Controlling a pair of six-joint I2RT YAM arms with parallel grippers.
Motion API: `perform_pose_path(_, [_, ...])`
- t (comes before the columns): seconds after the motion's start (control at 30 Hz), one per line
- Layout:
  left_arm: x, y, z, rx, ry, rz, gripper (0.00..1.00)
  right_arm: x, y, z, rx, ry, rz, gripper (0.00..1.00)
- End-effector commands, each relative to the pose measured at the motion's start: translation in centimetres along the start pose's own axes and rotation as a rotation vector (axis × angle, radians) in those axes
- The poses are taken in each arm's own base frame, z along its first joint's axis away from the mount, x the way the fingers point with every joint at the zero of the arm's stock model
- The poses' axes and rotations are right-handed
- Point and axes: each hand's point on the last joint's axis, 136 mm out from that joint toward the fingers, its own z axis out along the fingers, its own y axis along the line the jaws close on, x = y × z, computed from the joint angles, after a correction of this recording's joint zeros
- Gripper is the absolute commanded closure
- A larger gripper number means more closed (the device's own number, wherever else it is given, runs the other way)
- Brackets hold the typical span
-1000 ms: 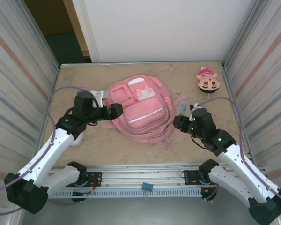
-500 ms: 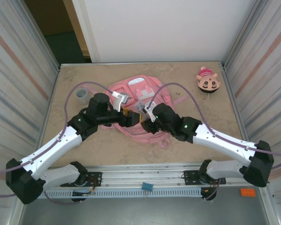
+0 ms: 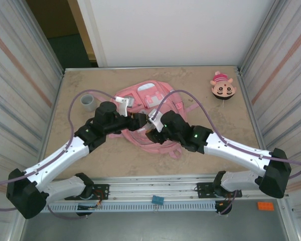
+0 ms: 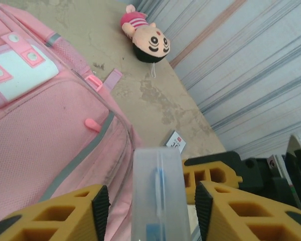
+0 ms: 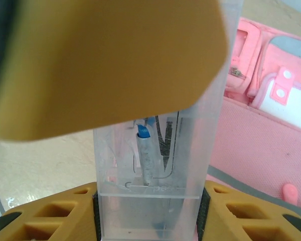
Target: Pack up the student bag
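Over the middle of the tabletop (image 3: 210,150), both arms met above the student bag (image 3: 140,96), which lay flat and roughly central with its front pockets facing up. And look at the right hand (image 5: 150,201): its pads were pressed to both sides of a clear plastic case (image 5: 153,165), a firm pinch at a middling width. Inside was what seemed to be a blue-capped pen, though the plastic blurred it. The left hand (image 4: 150,201) straddled the other end of that same case, jaws partly open. There was a plain gap on one side and the other pad sat just beside the plastic, so no grip there. From the left wrist view the case showed beside the bag's grey stripe, with the right hand's orange fingers just behind it. Off in the far right corner sat a pink-and-tan plush (image 3: 222,86), well apart from the bag, and a grey cup (image 3: 87,103) stood near the bag's left side.
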Motion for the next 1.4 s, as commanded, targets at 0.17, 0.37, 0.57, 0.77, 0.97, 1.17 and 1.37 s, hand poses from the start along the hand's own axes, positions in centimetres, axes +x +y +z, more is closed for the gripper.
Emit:
perform_pose_path(0.17, [-0.9, 0.3, 0.3, -0.001, -0.048, -0.104, 0.71, -3.4, 1.0, -0.9, -0.048, -0.11, -0.041, 0.52])
perform_pose_path(0.37, [-1.3, 1.0, -0.5, -0.041, -0.081, -0.143, 0.8, -3.8, 0.8, -1.0, -0.037, -0.133, -0.028, 0.5])
perform_pose_path(0.57, [-2.0, 1.7, -1.0, -0.041, -0.099, -0.215, 0.85, -4.4, 0.1, -1.8, -0.006, -0.175, 0.007, 0.44])
perform_pose_path(0.77, [-2.8, 1.9, -1.4, -0.036, -0.121, -0.27, 0.86, -5.8, -2.0, -4.0, 0.015, -0.282, 0.13, 0.33])
perform_pose_path(0.97, [-3.3, 2.3, -1.8, -0.039, -0.151, -0.357, 0.89, -6.4, -5.7, -6.5, 0.007, -0.401, 0.388, 0.22])
perform_pose_path(1.17, [-3.5, 2.3, -1.8, -0.019, -0.176, -0.451, 0.88, -5.8, -8.4, -8.3, 0.04, -0.43, 0.541, 0.18])
perform_pose_path(1.37, [-3.0, 3.9, -2.2, -0.046, -0.213, -0.524, 0.89, -4.2, -9.1, -7.3, 0.094, -0.343, 0.599, 0.21])
